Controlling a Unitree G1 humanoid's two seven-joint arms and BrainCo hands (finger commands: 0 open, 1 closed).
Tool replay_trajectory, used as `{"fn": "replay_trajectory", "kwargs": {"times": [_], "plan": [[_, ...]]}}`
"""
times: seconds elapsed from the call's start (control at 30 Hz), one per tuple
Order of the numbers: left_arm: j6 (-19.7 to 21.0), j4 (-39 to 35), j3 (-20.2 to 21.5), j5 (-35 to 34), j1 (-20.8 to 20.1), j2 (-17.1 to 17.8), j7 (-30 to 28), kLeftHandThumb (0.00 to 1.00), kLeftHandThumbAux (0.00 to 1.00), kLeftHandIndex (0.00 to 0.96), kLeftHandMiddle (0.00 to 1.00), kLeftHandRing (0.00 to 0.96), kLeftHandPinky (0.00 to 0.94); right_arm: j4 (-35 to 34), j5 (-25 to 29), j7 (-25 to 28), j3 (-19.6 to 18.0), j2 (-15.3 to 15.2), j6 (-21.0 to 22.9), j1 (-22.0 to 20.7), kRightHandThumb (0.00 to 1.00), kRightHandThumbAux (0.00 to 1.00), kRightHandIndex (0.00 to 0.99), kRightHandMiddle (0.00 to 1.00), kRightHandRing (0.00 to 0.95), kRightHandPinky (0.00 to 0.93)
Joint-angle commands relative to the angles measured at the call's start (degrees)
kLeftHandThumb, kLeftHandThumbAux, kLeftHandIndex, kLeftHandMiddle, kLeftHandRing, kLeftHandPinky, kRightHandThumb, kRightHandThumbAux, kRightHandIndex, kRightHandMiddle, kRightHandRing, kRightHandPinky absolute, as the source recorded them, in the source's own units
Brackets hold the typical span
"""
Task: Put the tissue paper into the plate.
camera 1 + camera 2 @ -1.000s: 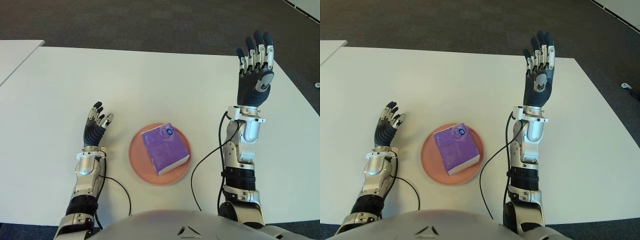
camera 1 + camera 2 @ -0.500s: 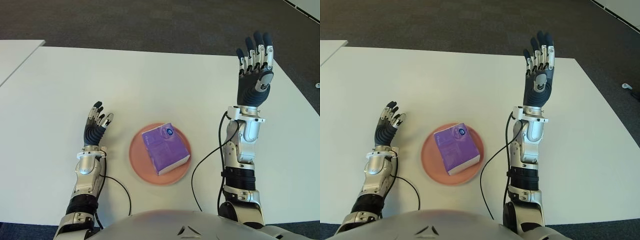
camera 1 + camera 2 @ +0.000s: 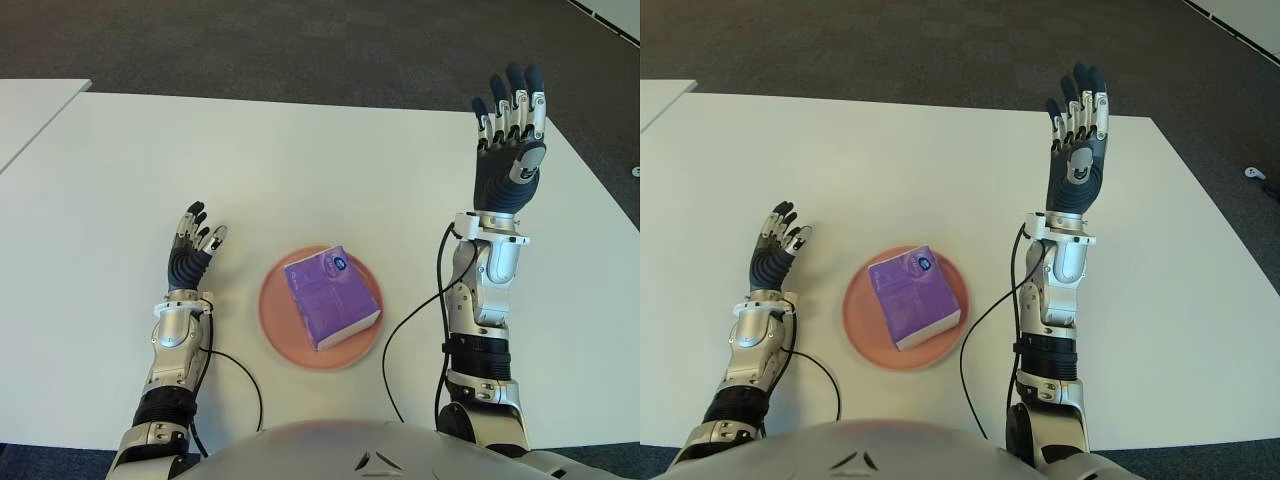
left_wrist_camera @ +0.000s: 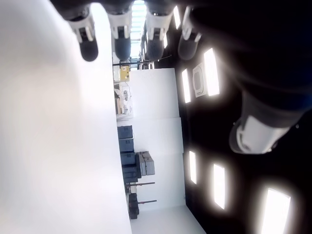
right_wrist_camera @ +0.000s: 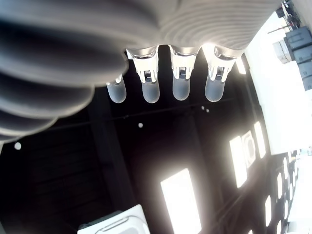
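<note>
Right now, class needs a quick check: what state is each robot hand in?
Left robot hand: open, holding nothing, left of the plate.
Right robot hand: open, fingers straight, raised and holding nothing.

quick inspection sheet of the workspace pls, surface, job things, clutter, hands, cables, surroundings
surface: white table, bare apart from the plate and the arms
job's things: purple tissue pack lies inside the pink plate, near the table's front edge between the arms; neither hand touches it
clutter: nothing seen
hands: left hand open, fingers relaxed, low beside the plate on its left; right hand open, fingers straight and pointing up, raised to the plate's right
cables: a black cable loops from the right forearm toward the body; another black cable runs from the left forearm
surroundings: dark carpet floor beyond the table; the corner of a second white table at the far left
</note>
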Motion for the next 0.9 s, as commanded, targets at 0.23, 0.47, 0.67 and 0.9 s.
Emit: {"fn": "replay_trajectory", "kwargs": {"times": [0.23, 0.47, 0.67, 0.9], "plan": [[2.3, 0.6, -0.3, 0.4, 1.1, -0.3, 0.1, 0.000, 0.578, 0.000, 0.000, 0.000, 0.000, 0.7, -0.2, -0.1, -0.1, 0.4, 1.0, -0.1, 0.000, 0.388, 0.000, 0.000, 0.000, 0.000], [2.9, 0.1, -0.4, 0.5, 0.9, -0.2, 0.0, 0.000, 0.578, 0.000, 0.000, 0.000, 0.000, 0.9, -0.3, -0.1, -0.1, 0.5, 1.0, -0.2, 0.000, 0.388, 0.000, 0.000, 0.000, 0.000], [3.4, 0.0, -0.4, 0.4, 0.9, -0.2, 0.1, 0.000, 0.578, 0.000, 0.000, 0.000, 0.000, 1.0, -0.3, 0.0, 0.0, 0.6, 0.8, -0.1, 0.000, 0.388, 0.000, 0.000, 0.000, 0.000], [3.7, -0.3, -0.5, 0.5, 0.8, -0.3, 0.0, 0.000, 0.572, 0.000, 0.000, 0.000, 0.000, 1.2, -0.3, 0.1, -0.1, 0.6, 0.7, -0.1, 0.000, 0.388, 0.000, 0.000, 0.000, 0.000]]}}
